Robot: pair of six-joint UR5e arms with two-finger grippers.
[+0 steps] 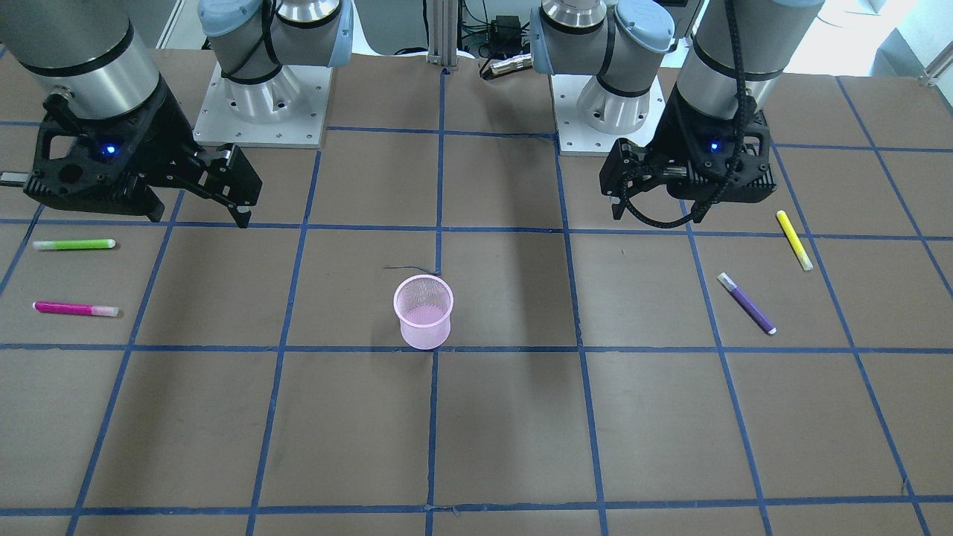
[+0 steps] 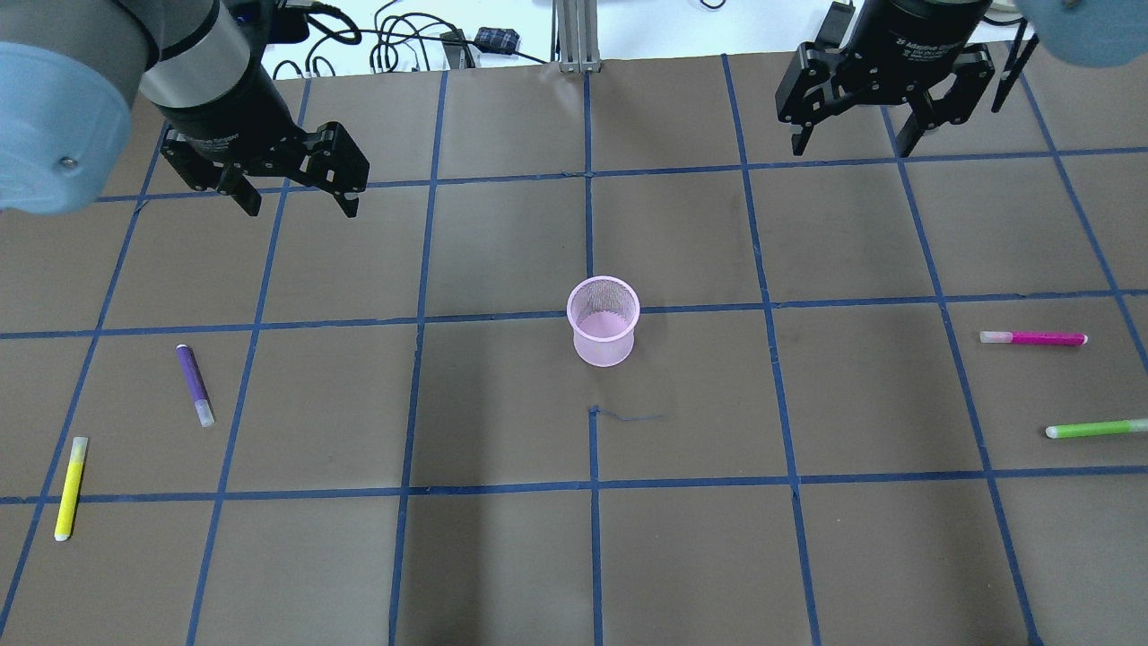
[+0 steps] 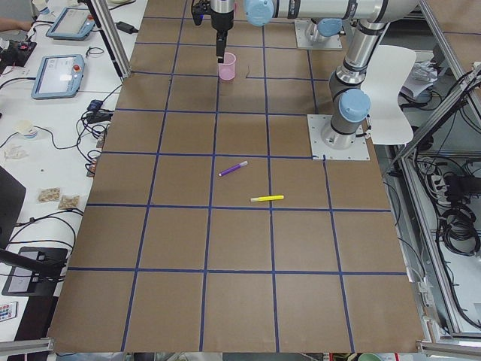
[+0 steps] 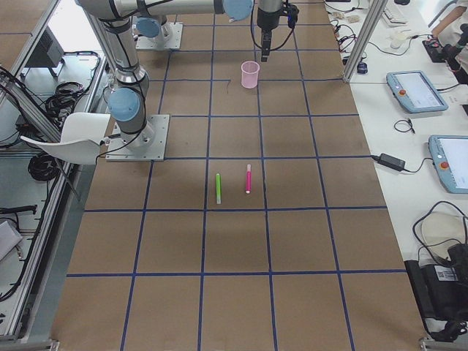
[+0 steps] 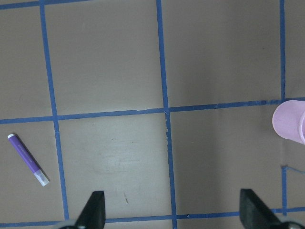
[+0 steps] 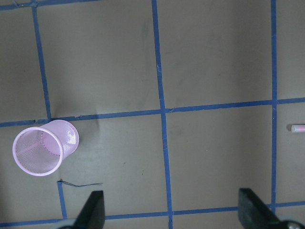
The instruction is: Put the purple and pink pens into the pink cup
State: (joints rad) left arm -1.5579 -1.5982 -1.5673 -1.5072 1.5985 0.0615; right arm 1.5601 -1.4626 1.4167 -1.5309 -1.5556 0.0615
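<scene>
The pink mesh cup stands upright and empty at the table's middle; it also shows in the front view. The purple pen lies flat on my left side, also in the left wrist view. The pink pen lies flat on my right side, also in the front view. My left gripper is open and empty, high above the table, beyond the purple pen. My right gripper is open and empty, high above the far right.
A yellow pen lies near the purple one at the left edge. A green pen lies near the pink one at the right edge. The brown table has a blue tape grid. Cables and monitors lie off its far edge.
</scene>
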